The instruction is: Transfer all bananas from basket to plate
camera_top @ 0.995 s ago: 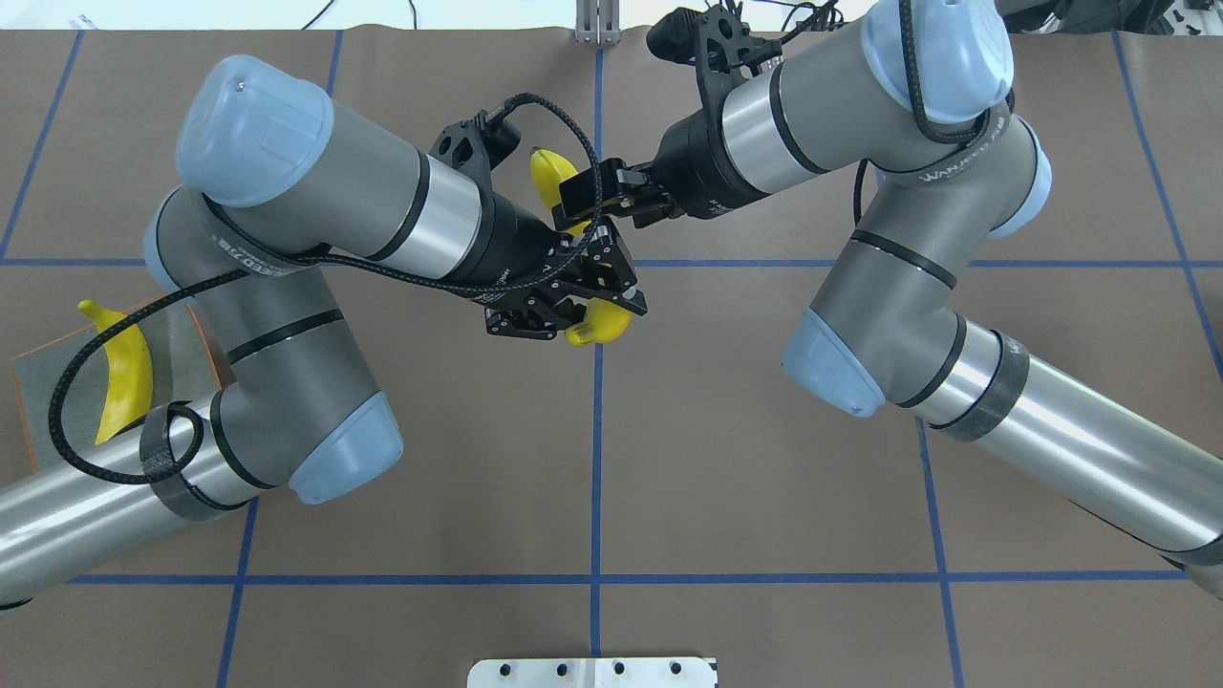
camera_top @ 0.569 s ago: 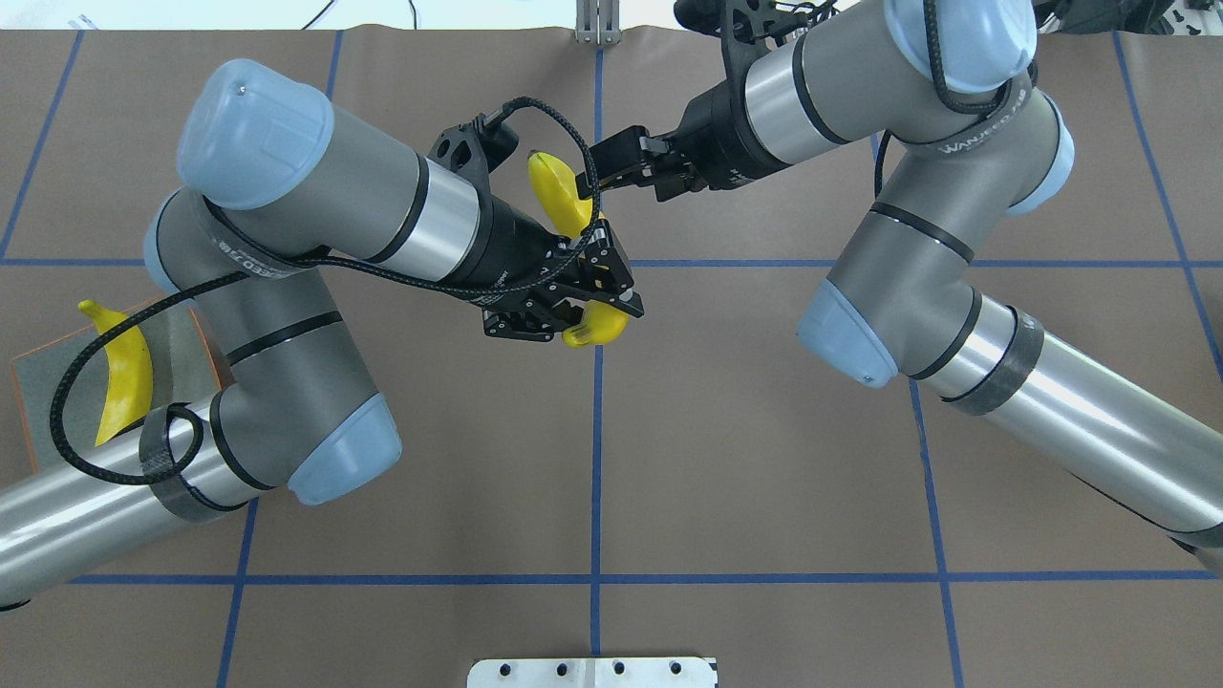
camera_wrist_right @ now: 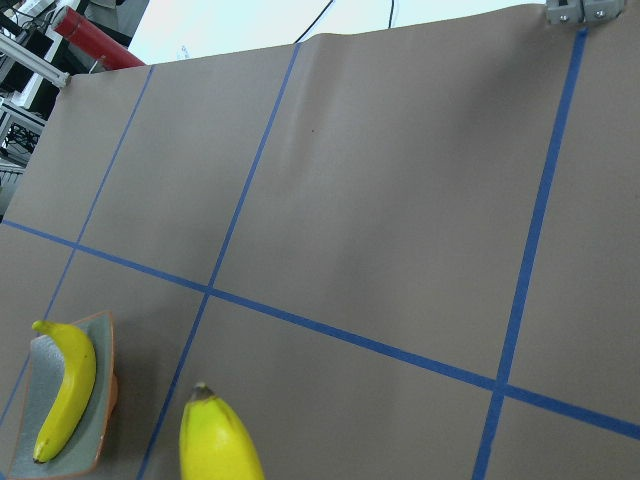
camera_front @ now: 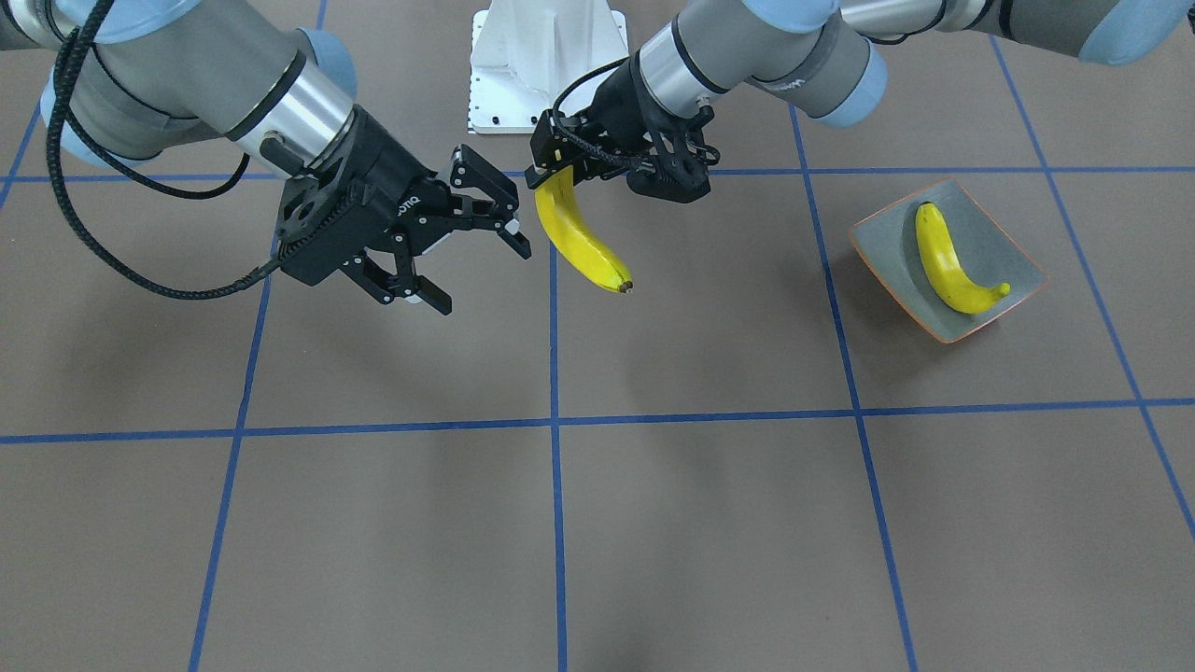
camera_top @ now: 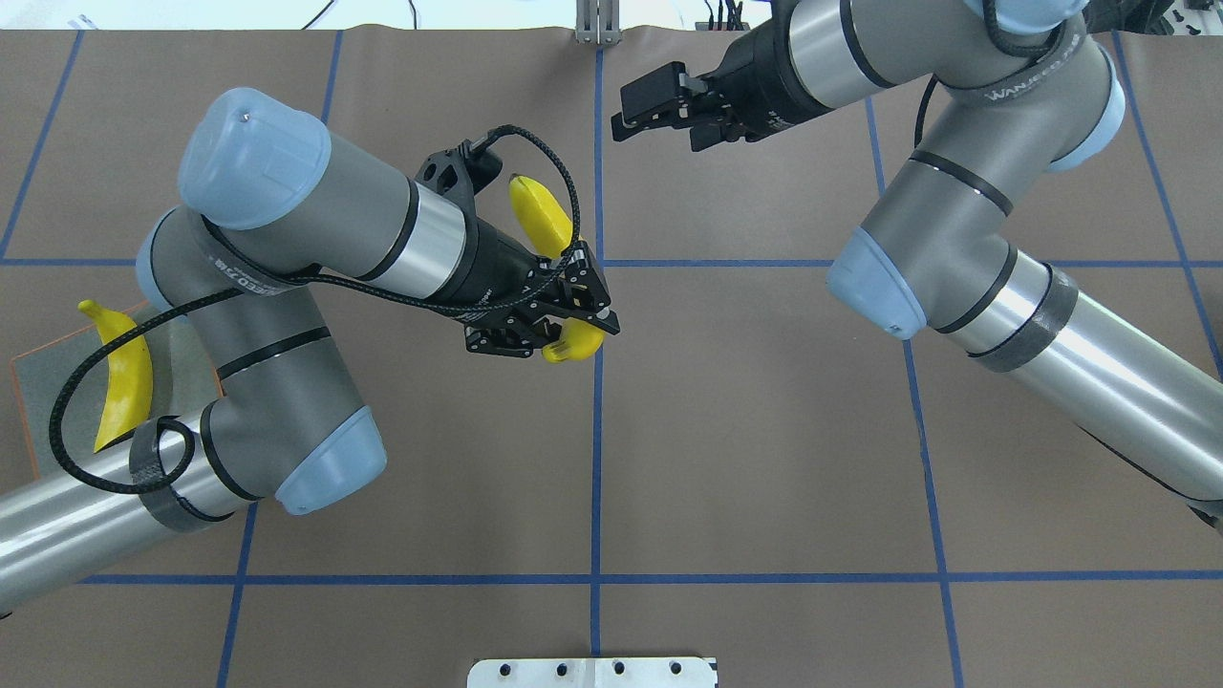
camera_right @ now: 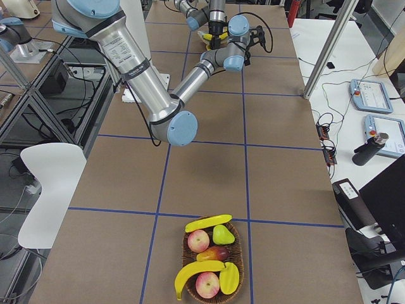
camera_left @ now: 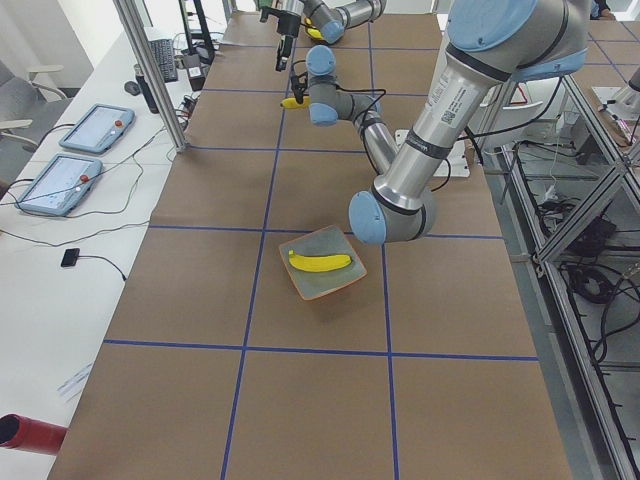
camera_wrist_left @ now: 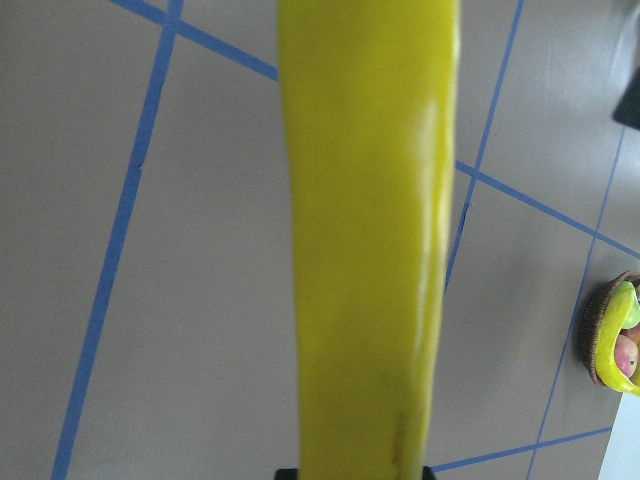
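My left gripper (camera_top: 566, 320) is shut on a bright yellow banana (camera_top: 540, 218) and holds it in the air over the middle of the table. The banana hangs from the gripper (camera_front: 597, 161) with its tip down (camera_front: 581, 241) and fills the left wrist view (camera_wrist_left: 365, 240). My right gripper (camera_front: 483, 278) is open and empty, a short way from that banana; it also shows in the overhead view (camera_top: 628, 110). The grey-green plate (camera_front: 994, 233) holds one banana (camera_front: 948, 263). Two more bananas (camera_right: 209, 223) (camera_right: 196, 272) lie in the basket (camera_right: 185, 248).
The wicker basket also holds apples (camera_right: 199, 240), a green pear (camera_right: 223, 235) and other fruit, at the table's far end on my right. The plate (camera_top: 43, 387) sits partly under my left arm. A white mount (camera_front: 546, 56) stands at the robot's base.
My right gripper has drawn back from the banana, a short way to the right, open and empty. My left gripper keeps the banana and has shifted slightly left and nearer the robot.
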Action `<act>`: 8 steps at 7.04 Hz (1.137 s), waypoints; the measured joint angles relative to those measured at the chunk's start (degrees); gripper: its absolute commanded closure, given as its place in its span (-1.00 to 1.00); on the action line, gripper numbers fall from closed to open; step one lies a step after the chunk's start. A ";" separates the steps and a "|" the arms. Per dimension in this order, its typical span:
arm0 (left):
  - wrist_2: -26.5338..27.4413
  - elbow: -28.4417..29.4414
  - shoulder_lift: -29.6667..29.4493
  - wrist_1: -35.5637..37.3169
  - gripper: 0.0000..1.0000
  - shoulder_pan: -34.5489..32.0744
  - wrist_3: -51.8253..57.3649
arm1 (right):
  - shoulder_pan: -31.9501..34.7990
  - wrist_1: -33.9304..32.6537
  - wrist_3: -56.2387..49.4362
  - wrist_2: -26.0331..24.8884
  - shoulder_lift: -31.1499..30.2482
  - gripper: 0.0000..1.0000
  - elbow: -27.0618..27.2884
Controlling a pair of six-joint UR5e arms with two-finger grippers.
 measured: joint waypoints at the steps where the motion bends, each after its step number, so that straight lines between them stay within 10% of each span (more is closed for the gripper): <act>1: -0.07 -1.64 2.17 1.73 1.00 -0.46 0.03 | 1.43 -0.14 0.40 0.06 -1.54 -0.99 0.00; 8: 4.17 -19.64 13.35 43.96 1.00 -5.69 24.46 | 6.64 -25.95 -23.95 -0.22 -8.26 -0.99 -0.43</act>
